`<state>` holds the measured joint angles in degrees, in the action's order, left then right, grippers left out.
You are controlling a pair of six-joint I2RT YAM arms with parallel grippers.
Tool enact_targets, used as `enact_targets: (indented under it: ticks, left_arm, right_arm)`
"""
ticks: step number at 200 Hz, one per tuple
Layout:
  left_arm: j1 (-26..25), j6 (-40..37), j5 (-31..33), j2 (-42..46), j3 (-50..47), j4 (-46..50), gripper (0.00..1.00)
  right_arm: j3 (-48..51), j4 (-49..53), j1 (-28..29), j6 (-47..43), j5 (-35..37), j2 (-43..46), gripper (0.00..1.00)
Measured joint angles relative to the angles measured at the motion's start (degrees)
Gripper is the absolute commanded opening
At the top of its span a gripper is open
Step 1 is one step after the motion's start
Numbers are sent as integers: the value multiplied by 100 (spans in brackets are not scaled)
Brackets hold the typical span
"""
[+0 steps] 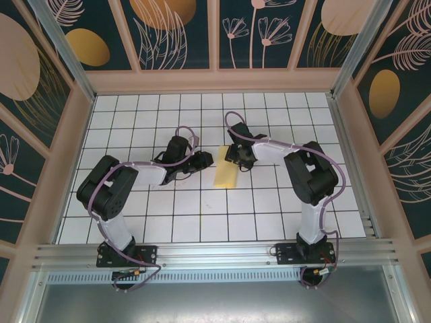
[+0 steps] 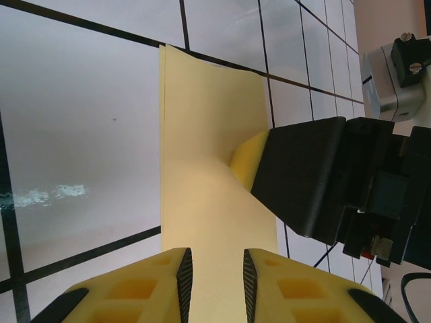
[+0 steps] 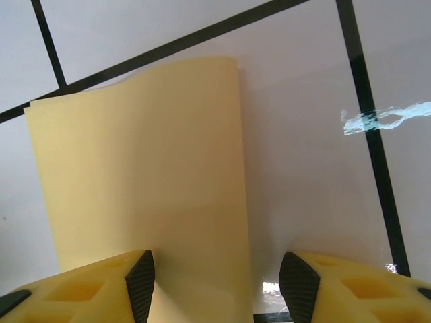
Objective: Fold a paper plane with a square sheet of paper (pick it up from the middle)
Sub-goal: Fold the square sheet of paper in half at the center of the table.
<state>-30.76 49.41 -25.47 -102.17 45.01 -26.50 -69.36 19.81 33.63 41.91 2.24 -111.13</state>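
White gridded tabletop (image 1: 135,121). Folded yellow paper (image 1: 225,173): flat, between both grippers. Left gripper (image 2: 217,272): jaws narrowly parted over the paper's edge, gripping nothing. Right gripper (image 3: 217,279): jaws wide apart, straddling the opposite edge.

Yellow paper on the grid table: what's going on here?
The square sheet of paper lies on the white grid table, folded in half into a narrow rectangle, its top layer not pressed flat. Both arms are working it. The left gripper sits at one long side, jaws slightly apart. The right gripper straddles the other long side, jaws wide, with one of its fingers touching the paper's edge. No plane shape yet.
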Motion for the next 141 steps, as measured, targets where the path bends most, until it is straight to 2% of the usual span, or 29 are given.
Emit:
enact_targets:
  ticks: [40,90,141]
  left_arm:
    - [0,-2,9,-142,116,52,29]
    - [0,0,345,-173,173,247,29]
    - [0,44,214,-258,205,216,29]
  right_arm:
    - [59,-52,33,-90,116,-2,58]
    - [85,-94,42,-107,131,-11,58]
    - [79,-92,50,-116,144,-31,59]
